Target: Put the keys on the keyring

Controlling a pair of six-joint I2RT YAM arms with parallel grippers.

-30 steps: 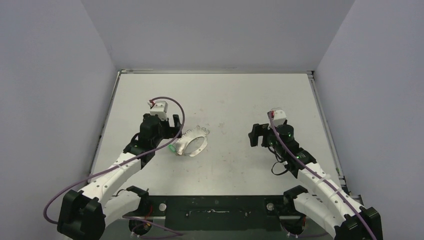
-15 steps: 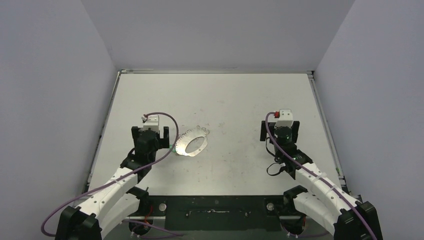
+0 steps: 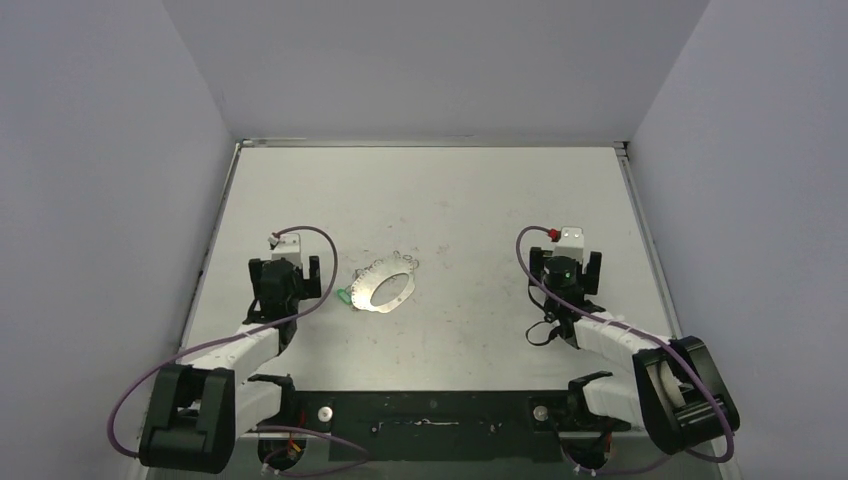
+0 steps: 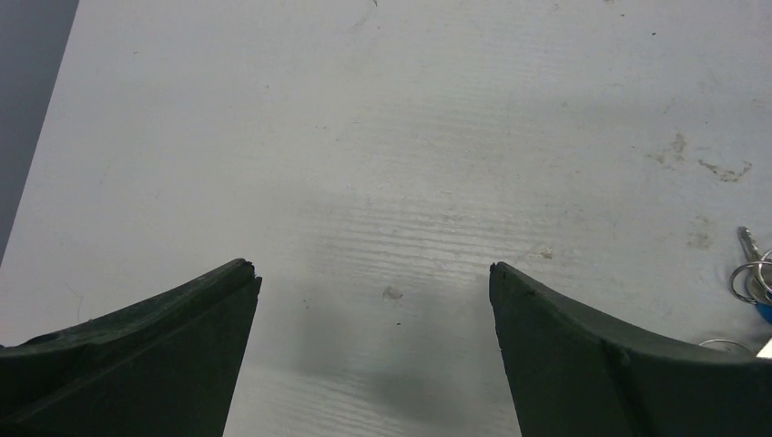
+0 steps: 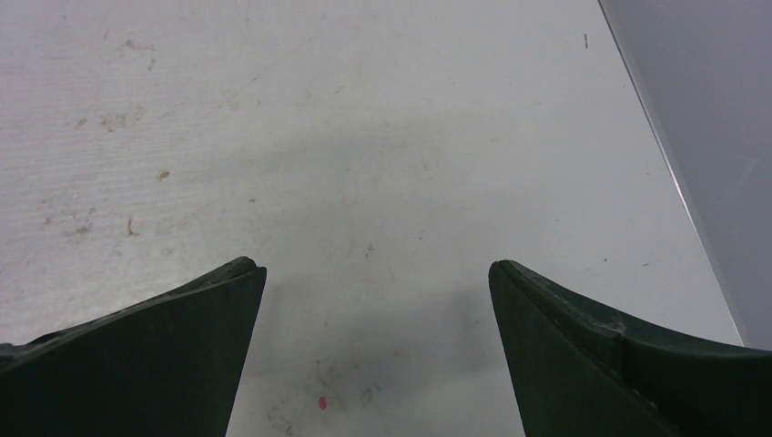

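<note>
Your left gripper stands wide and empty. The keyring lies on the desk just to its right, green key end nearest. Your right gripper, also wide, sits farther off.

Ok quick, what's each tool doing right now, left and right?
Left tool: open, holding nothing.
Right tool: open, holding nothing.

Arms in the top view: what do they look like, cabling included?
Both the left arm and right arm have white links with black joints. A purple cable loops along each. A small white box tops each wrist; the right shows a green light. Fingers are dark tapered wedges.
</note>
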